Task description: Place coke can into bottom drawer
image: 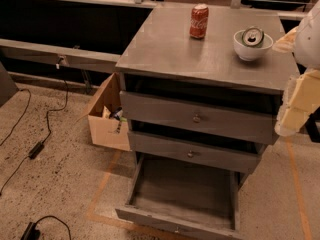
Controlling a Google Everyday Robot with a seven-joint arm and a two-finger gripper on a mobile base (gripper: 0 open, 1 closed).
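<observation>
coke can [199, 21] upright on cabinet top, back-middle, well apart from gripper [299, 104] hanging at right edge beside cabinet, parted or closed, honestly can't tell. bottom drawer [177, 223] already pulled out. step imo: reach over, grab can mid-body from side, steer clear of white bowl [252, 48] nearby, keep it upright. count: 1 coke can, 1 other can [253, 36] in bowl, 1 bowl, 3 drawers, 1 cardboard box [106, 126]

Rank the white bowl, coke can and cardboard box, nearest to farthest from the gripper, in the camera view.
The gripper is at the right edge.
1. white bowl, right side of the cabinet top.
2. coke can, farther back.
3. cardboard box, floor on the left.
</observation>
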